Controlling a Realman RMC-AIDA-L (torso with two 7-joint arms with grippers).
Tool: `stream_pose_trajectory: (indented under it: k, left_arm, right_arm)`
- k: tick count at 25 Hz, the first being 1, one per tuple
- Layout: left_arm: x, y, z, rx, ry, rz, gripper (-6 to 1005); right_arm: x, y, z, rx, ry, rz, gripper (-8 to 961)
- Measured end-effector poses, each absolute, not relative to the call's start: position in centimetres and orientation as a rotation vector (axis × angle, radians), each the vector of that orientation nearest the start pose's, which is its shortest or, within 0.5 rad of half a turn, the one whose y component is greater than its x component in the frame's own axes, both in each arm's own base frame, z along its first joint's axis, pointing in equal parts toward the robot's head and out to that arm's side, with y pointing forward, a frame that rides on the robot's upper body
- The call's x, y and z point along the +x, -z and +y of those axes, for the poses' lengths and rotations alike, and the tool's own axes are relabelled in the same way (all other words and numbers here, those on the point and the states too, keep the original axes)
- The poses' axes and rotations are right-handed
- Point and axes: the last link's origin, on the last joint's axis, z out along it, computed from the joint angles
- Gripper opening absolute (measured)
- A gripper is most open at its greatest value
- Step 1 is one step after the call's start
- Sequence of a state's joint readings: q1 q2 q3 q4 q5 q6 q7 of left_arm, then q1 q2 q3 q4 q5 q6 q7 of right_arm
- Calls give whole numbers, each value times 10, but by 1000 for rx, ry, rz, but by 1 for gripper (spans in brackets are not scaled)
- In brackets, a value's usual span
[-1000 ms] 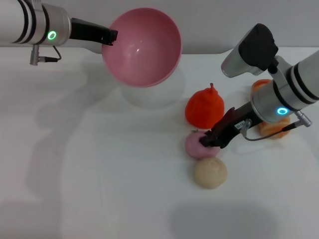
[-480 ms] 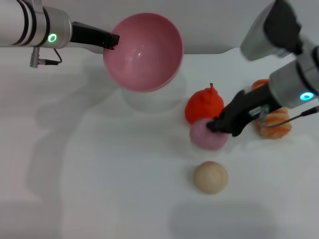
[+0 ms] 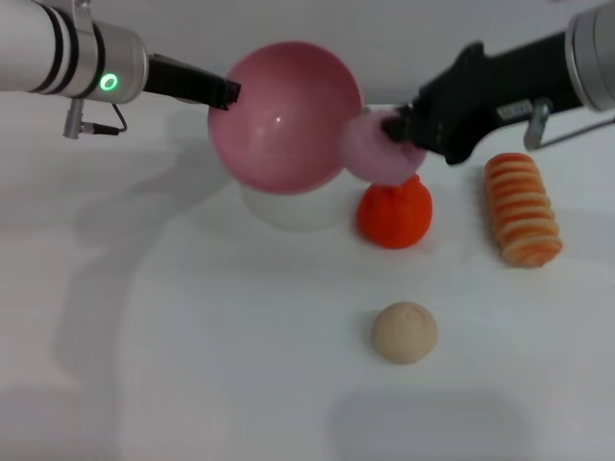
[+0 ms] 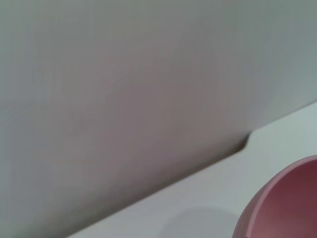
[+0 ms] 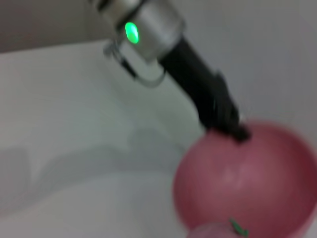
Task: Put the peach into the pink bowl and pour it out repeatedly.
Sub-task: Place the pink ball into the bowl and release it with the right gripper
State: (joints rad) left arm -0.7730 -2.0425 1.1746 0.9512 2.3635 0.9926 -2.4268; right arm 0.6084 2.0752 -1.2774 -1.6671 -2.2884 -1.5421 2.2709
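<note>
Overhead, right claw (image 3: 396, 130) pinching peach (image 3: 375, 154) beside pink bowl (image 3: 283, 115) — left claw (image 3: 231, 93) clamps its rim — pear (image 3: 394, 213) below

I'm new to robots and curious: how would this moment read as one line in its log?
left gripper: holds pink bowl aloft | right gripper: shut on peach, beside bowl rim | peach not in bowl yet

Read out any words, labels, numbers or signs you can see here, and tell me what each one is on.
No readable text anywhere.
Right gripper, shut on the peach: a small white tag on its body, too blurred to read.
Left gripper, shut on the pink bowl rim: only a green ring light, no lettering.
Fruits and table: no markings.
</note>
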Motion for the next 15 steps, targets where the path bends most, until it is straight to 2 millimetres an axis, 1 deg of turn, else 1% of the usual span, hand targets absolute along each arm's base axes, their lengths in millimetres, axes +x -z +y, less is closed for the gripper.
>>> stream_pose_trajectory:
  k: [1, 6, 8, 11, 15]
  left_arm:
    - [-170, -8, 449, -2361, 117, -925, 45]
    - [-168, 0, 444, -2398, 84, -922, 45]
    - [-168, 0, 444, -2398, 84, -922, 45]
    - [-162, 8, 440, -2437, 52, -892, 45]
    - [-158, 12, 439, -2455, 43, -877, 45]
  right_arm:
    - [75, -49, 357, -2715, -47, 216, 80]
    - [69, -49, 366, -2669, -91, 174, 96]
    - [68, -47, 372, -2661, -101, 172, 103]
    - [69, -40, 381, -2670, -99, 185, 112]
    - [70, -32, 388, -2685, -90, 187, 125]
